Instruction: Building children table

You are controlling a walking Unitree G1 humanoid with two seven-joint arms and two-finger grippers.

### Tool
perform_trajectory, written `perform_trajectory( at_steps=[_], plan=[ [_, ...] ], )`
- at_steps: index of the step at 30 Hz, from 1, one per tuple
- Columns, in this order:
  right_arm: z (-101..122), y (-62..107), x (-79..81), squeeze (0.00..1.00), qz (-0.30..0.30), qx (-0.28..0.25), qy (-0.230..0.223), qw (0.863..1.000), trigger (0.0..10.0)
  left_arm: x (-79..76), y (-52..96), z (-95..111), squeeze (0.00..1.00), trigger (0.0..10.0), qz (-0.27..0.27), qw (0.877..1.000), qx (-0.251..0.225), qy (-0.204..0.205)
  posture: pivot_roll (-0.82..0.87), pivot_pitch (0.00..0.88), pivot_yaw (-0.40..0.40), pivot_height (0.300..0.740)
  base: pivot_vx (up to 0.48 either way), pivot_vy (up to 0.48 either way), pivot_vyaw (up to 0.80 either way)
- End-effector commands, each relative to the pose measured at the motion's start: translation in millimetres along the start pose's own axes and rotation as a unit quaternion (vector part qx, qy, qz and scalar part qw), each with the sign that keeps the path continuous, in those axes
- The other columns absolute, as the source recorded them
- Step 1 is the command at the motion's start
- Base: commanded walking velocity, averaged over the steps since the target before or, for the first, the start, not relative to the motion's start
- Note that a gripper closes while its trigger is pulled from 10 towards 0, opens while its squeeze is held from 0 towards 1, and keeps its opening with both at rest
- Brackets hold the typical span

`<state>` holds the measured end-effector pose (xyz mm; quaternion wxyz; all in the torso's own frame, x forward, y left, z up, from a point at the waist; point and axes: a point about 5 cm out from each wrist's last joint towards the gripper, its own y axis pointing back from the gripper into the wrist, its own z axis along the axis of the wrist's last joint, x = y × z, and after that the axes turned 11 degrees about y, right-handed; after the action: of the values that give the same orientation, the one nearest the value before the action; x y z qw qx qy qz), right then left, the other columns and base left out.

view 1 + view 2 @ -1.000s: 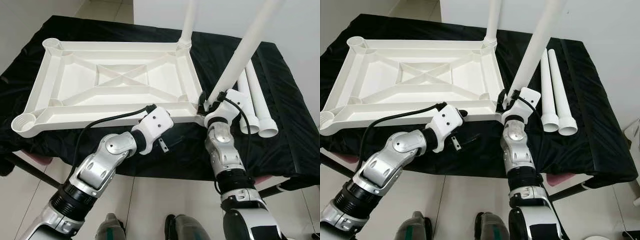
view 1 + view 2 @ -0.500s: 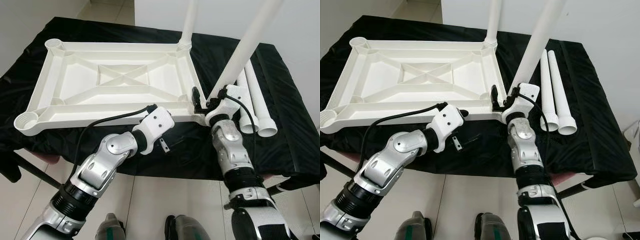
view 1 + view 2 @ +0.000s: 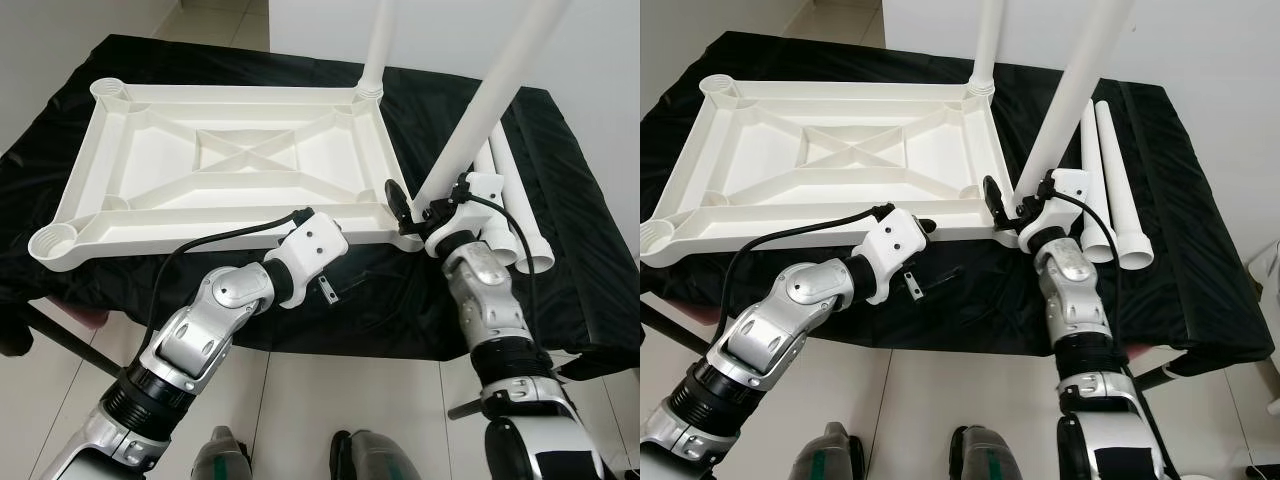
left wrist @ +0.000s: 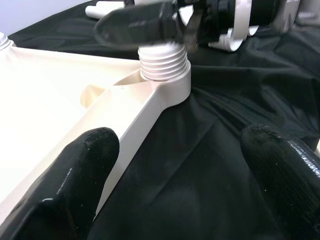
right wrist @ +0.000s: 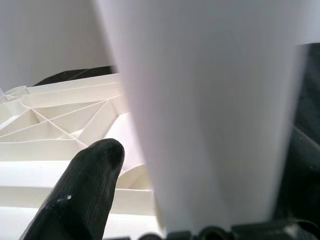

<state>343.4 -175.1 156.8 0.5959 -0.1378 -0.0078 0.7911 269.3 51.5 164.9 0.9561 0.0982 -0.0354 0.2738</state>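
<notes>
A white tabletop (image 3: 230, 215) lies upside down on the black-covered table. One white leg (image 3: 380, 40) stands in its far right corner. A second leg (image 3: 490, 90) stands tilted in the near right corner socket (image 4: 165, 75). My right gripper (image 3: 428, 198) is open around this leg's base; in the right wrist view one finger (image 5: 95, 175) stands a little apart from the leg (image 5: 210, 125). My left gripper (image 4: 180, 145) is open and holds nothing, hovering just off the tabletop's front rim and facing that socket. Two loose legs (image 3: 520, 225) lie on the cloth at the right.
The near left (image 3: 50, 245) and far left (image 3: 105, 90) corner sockets hold no legs. The black cloth (image 3: 590, 250) hangs over the table's front edge, with tiled floor and my feet (image 3: 220, 460) below. A white wall stands behind.
My right forearm has swung to the right, and its finger has come away from the base of the near right leg. The left arm has stayed put.
</notes>
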Motion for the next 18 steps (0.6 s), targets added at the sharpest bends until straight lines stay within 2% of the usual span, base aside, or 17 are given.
perform_trajectory(
  at_steps=[1, 7, 8, 9, 10, 11, 12, 18],
  plan=[
    [-2, 1.5, -8.2, 0.00, 0.001, 0.001, 0.001, 1.000, 10.0, -2.3, -0.4, 2, 0.00, 10.0, -0.029, 1.000, 0.003, -0.004, -0.02, 0.037, -0.024, 0.740, 0.000, 0.000, 0.00],
    [1, 2.3, -17.3, 0.00, 0.030, -0.005, 0.010, 0.999, 10.0, -2.4, 0.0, 2, 0.00, 10.0, -0.031, 0.999, 0.003, -0.005, -0.02, 0.036, -0.016, 0.740, 0.000, 0.000, 0.00],
    [1, 2.2, -19.1, 0.00, 0.039, -0.006, 0.010, 0.999, 5.6, -2.1, -0.1, 2, 0.00, 10.0, -0.032, 0.999, 0.004, -0.005, -0.02, 0.037, -0.015, 0.740, 0.000, 0.000, 0.00],
    [1, 2.2, -19.1, 0.00, 0.039, -0.006, 0.010, 0.999, 5.6, -2.1, -0.1, 2, 0.00, 10.0, -0.032, 0.999, 0.004, -0.005, -0.02, 0.037, -0.015, 0.740, 0.000, 0.000, 0.00],
    [1, 2.1, -19.7, 0.00, 0.055, -0.008, 0.009, 0.998, 0.8, -1.8, -0.3, 3, 0.00, 10.0, -0.032, 0.999, 0.003, -0.006, -0.02, 0.036, -0.014, 0.740, 0.000, 0.000, 0.00],
    [1, 2.1, -19.7, 0.00, 0.055, -0.008, 0.009, 0.998, 0.8, -1.8, -0.3, 3, 0.00, 10.0, -0.032, 0.999, 0.003, -0.006, -0.02, 0.036, -0.014, 0.740, 0.000, 0.000, 0.00],
    [1, 2.1, -19.7, 0.00, 0.066, -0.009, 0.009, 0.998, 0.0, -1.5, -0.4, 3, 0.00, 10.0, -0.032, 0.999, 0.003, -0.006, -0.02, 0.036, -0.014, 0.740, 0.000, 0.000, 0.00],
    [-5, 3.3, -16.4, 0.00, 0.096, 0.006, -0.006, 0.995, 0.0, -1.3, 0.0, 3, 0.00, 10.0, -0.032, 0.999, 0.003, -0.007, -0.02, 0.036, -0.014, 0.740, 0.000, 0.000, 0.00]
  ],
)
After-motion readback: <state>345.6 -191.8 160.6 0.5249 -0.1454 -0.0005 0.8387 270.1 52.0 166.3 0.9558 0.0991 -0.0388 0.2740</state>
